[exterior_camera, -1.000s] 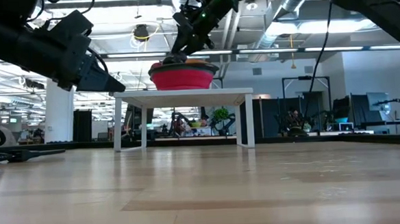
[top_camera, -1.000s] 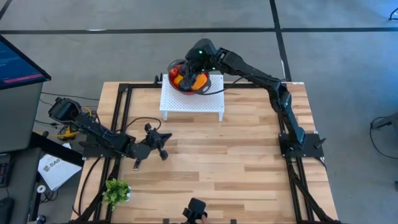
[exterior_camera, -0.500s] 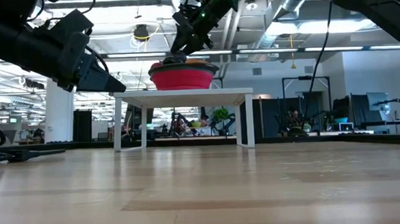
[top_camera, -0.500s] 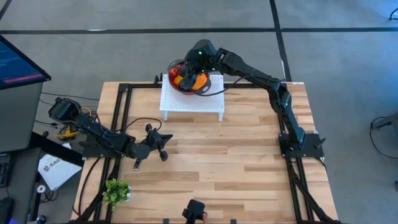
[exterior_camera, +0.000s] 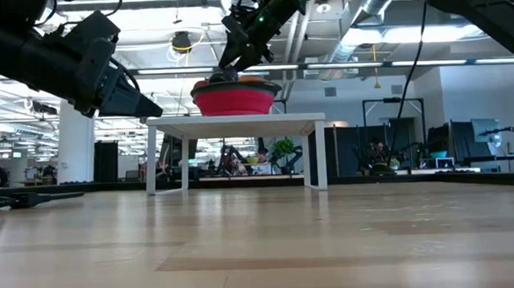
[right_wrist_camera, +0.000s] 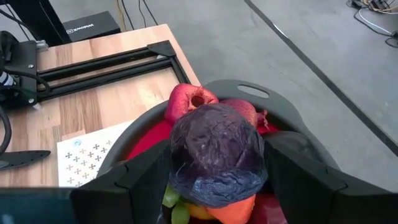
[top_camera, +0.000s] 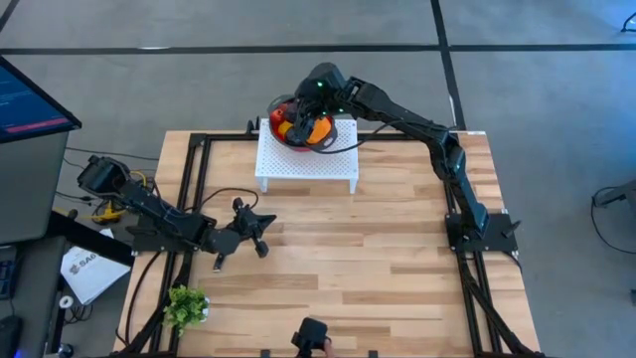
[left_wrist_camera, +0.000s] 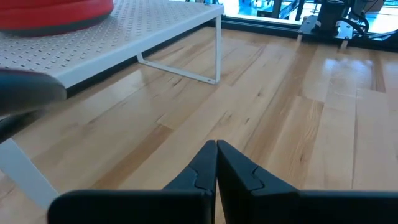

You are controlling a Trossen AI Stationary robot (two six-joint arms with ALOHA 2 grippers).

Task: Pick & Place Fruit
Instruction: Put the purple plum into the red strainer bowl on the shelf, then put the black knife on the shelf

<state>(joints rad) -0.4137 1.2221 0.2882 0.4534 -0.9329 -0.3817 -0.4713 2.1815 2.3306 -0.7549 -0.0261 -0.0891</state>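
Observation:
The red bowl with grey rim (top_camera: 285, 130) stands on a white perforated stand (top_camera: 306, 164) at the table's far edge and holds several toy fruits. In the right wrist view I see red fruits (right_wrist_camera: 189, 99), an orange one (right_wrist_camera: 231, 211) and a green one (right_wrist_camera: 173, 208) in it. My right gripper (top_camera: 316, 121) (right_wrist_camera: 214, 180) is over the bowl, part open around a dark purple fruit (right_wrist_camera: 214, 149). My left gripper (top_camera: 260, 235) (left_wrist_camera: 216, 149) waits shut above the wood at the table's left, near the stand. My right gripper has the dark purple fruit between its open fingers (right_wrist_camera: 140, 180), coming from above and slanting down into the bowl. The fruit sits over the heap of other fruits; whether it rests on them I cannot tell.
A leafy green sprig (top_camera: 185, 303) lies at the table's near left corner. Black frame rails (top_camera: 194, 189) run along the table's left and right sides. Bare wood (top_camera: 368, 259) lies between the stand and the near edge. A monitor (top_camera: 30, 99) stands off the table's left.

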